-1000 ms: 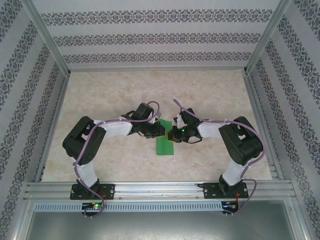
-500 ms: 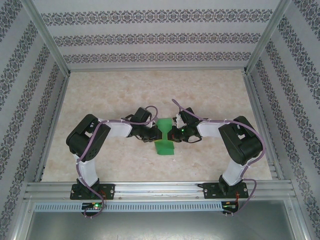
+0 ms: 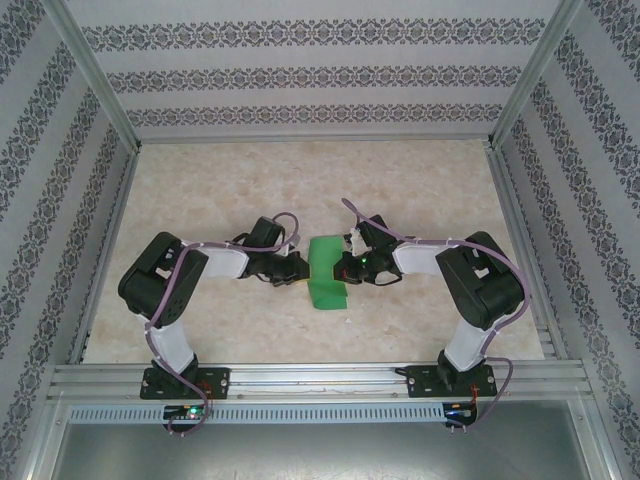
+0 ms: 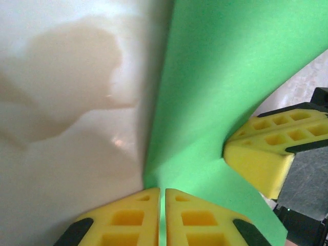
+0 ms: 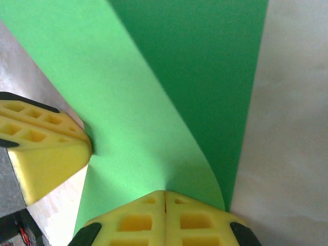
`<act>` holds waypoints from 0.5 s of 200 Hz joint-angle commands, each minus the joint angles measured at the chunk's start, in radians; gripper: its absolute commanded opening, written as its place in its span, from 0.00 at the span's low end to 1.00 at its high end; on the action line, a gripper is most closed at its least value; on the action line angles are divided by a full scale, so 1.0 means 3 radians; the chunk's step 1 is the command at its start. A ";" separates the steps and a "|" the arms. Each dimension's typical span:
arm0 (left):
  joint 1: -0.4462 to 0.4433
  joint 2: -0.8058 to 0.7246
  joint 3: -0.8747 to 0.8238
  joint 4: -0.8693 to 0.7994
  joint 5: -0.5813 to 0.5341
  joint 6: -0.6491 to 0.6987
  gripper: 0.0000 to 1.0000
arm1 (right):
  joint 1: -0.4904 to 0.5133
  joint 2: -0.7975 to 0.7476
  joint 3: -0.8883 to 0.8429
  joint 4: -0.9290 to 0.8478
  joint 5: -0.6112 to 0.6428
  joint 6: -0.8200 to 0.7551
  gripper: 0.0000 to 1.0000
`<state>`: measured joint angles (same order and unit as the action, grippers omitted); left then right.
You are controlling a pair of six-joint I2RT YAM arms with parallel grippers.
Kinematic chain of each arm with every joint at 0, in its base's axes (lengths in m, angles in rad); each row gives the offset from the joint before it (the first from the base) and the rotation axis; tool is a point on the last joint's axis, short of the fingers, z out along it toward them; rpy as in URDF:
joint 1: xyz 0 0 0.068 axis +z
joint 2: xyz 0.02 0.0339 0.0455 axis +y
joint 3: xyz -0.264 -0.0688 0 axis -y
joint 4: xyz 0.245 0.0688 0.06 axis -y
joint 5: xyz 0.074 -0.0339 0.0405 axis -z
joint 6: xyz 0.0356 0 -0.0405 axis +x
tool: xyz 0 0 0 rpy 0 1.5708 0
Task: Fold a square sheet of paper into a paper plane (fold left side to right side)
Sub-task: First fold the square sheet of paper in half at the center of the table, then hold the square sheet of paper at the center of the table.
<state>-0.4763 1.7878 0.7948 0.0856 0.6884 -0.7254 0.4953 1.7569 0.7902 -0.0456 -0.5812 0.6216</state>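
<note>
The square sheet of paper [image 3: 326, 276] is bright green and lies bowed on the table between my two arms. My left gripper [image 3: 303, 268] is at its left edge, and in the left wrist view this gripper [image 4: 162, 190] is slightly open at the paper [image 4: 215, 77], which rises in a curved flap off the table. My right gripper [image 3: 344, 270] is at the paper's right side. In the right wrist view it [image 5: 165, 193] is shut on the sheet [image 5: 154, 102], whose upper layer curls over a darker lower layer. Each wrist view catches the other gripper's yellow fingers [image 4: 266, 154] [image 5: 46, 148].
The pale marbled table [image 3: 220, 190] is walled by patterned panels [image 3: 320, 75] at the back and both sides. An aluminium rail [image 3: 320, 380] with both arm bases runs along the near edge.
My left gripper has drawn back to the left with the paper's edge. The green shape went from a narrow strip to a wider, bowed sheet. The right gripper has stayed put.
</note>
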 commanded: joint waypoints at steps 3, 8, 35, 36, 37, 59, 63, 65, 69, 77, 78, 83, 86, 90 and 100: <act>0.0061 -0.0214 -0.0073 -0.0260 -0.0164 0.0139 0.10 | -0.0002 0.0206 -0.0154 -0.0464 0.0540 -0.0078 0.00; 0.0061 -0.0254 -0.0074 -0.0259 -0.0150 0.0134 0.10 | -0.0001 0.0199 -0.0154 -0.0458 0.0529 -0.0073 0.00; 0.0000 -0.0412 -0.0004 -0.0257 -0.0093 0.0132 0.08 | 0.0002 0.0170 -0.0159 -0.0446 0.0511 -0.0057 0.00; -0.0004 -0.0414 0.0000 -0.0258 -0.0089 0.0135 0.08 | 0.0004 0.0168 -0.0159 -0.0446 0.0511 -0.0057 0.00; -0.0008 -0.0418 0.0007 -0.0257 -0.0087 0.0134 0.08 | 0.0005 0.0168 -0.0159 -0.0446 0.0511 -0.0057 0.00; -0.0114 -0.0408 0.0107 -0.0227 -0.0042 0.0116 0.08 | 0.0002 0.0154 -0.0164 -0.0447 0.0521 -0.0057 0.00; -0.0137 -0.0397 0.0129 -0.0219 -0.0040 0.0109 0.08 | 0.0005 0.0157 -0.0164 -0.0446 0.0521 -0.0057 0.00; -0.0146 -0.0386 0.0140 -0.0213 -0.0040 0.0103 0.08 | 0.0005 0.0157 -0.0164 -0.0446 0.0521 -0.0057 0.00; -0.0169 -0.0365 0.0158 -0.0209 -0.0040 0.0100 0.08 | 0.0002 0.0157 -0.0164 -0.0448 0.0521 -0.0057 0.00; -0.0205 -0.0312 0.0204 -0.0181 -0.0035 0.0095 0.07 | 0.0003 0.0166 -0.0164 -0.0443 0.0520 -0.0054 0.00; -0.0206 -0.0305 0.0209 -0.0174 -0.0032 0.0091 0.07 | 0.0004 0.0166 -0.0164 -0.0442 0.0520 -0.0053 0.00; -0.0224 -0.0267 0.0227 -0.0153 -0.0029 0.0078 0.08 | 0.0009 0.0171 -0.0164 -0.0438 0.0516 -0.0052 0.00; -0.0238 -0.0240 0.0244 -0.0138 -0.0025 0.0072 0.07 | 0.0010 0.0175 -0.0162 -0.0436 0.0516 -0.0052 0.00; -0.0251 -0.0205 0.0264 -0.0122 -0.0020 0.0067 0.07 | 0.0010 0.0179 -0.0164 -0.0436 0.0516 -0.0052 0.00; -0.0290 -0.0110 0.0321 -0.0097 0.0000 0.0064 0.07 | 0.0015 0.0186 -0.0159 -0.0431 0.0507 -0.0052 0.00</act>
<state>-0.5343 1.6958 0.8459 0.0387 0.6727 -0.7116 0.4953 1.7565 0.7902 -0.0448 -0.5816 0.6220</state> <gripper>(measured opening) 0.075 0.042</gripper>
